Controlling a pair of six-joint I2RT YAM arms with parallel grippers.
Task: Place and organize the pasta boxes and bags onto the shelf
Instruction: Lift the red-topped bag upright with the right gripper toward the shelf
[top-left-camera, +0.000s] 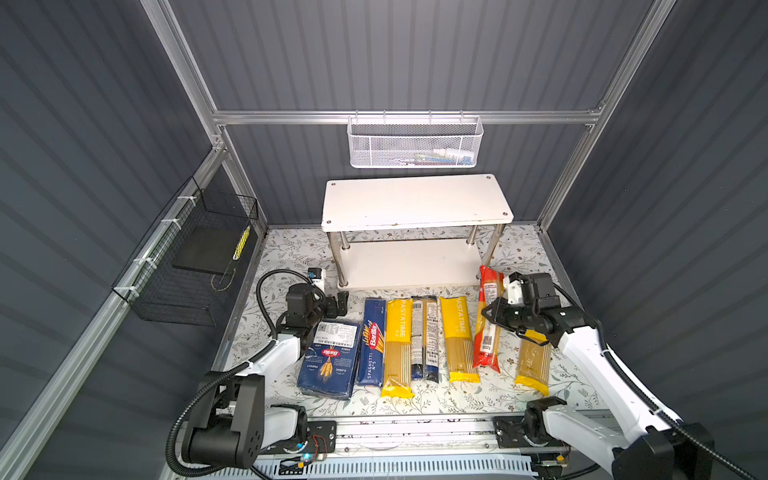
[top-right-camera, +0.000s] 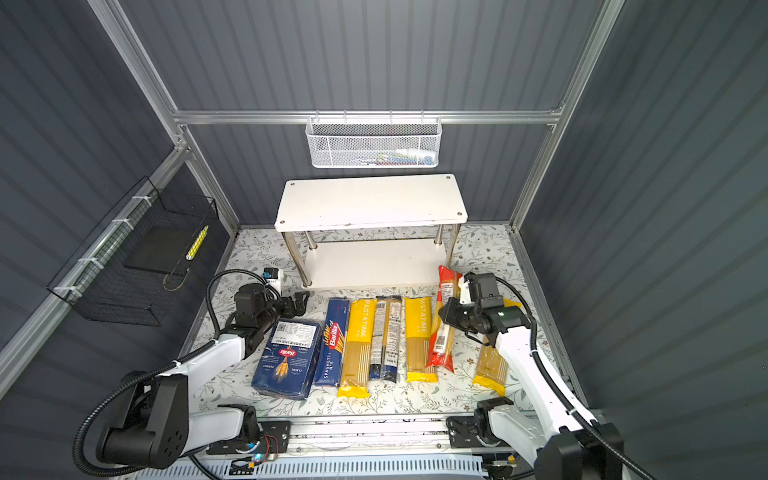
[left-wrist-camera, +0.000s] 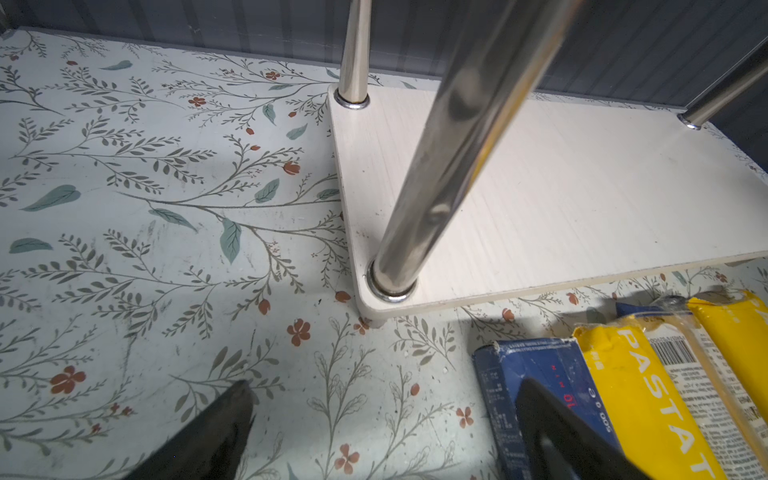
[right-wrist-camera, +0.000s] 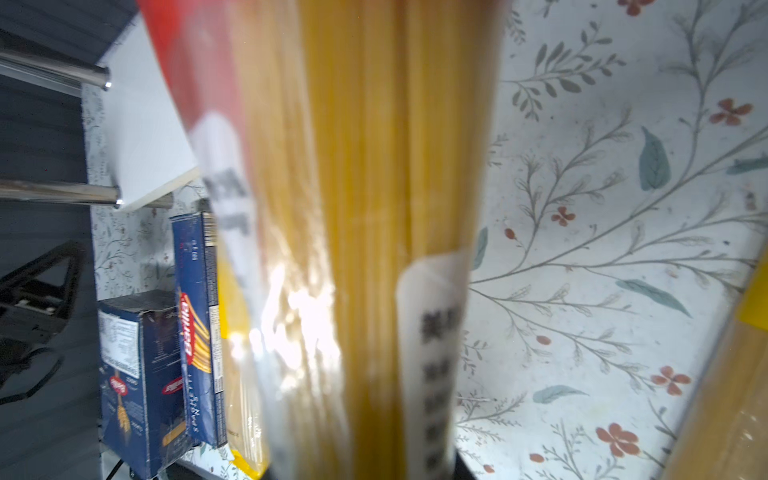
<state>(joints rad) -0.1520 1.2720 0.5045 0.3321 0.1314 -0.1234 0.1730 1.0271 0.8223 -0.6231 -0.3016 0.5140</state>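
Observation:
The shelf (top-left-camera: 415, 199) (top-right-camera: 370, 199) stands at the back with both white boards bare; its lower board (left-wrist-camera: 561, 187) shows in the left wrist view. My right gripper (top-left-camera: 492, 311) (right-wrist-camera: 368, 469) is shut on the red-ended bag (top-left-camera: 489, 332) (right-wrist-camera: 353, 208), whose far end points at the shelf's right front post. Lying in a row are the wide box (top-left-camera: 330, 361), the narrow box (top-left-camera: 372, 343), two yellow bags (top-left-camera: 397, 349) (top-left-camera: 457, 338) and the navy-ended bag (top-left-camera: 426, 336). A third yellow bag (top-left-camera: 534, 365) lies under my right arm. My left gripper (top-left-camera: 340, 303) (left-wrist-camera: 382, 415) is open by the shelf's left front post.
A white mesh basket (top-left-camera: 415, 143) hangs on the back wall above the shelf. A black wire basket (top-left-camera: 191, 257) is fixed to the left wall. Grey walls close in the floral mat (top-left-camera: 291, 257) on three sides.

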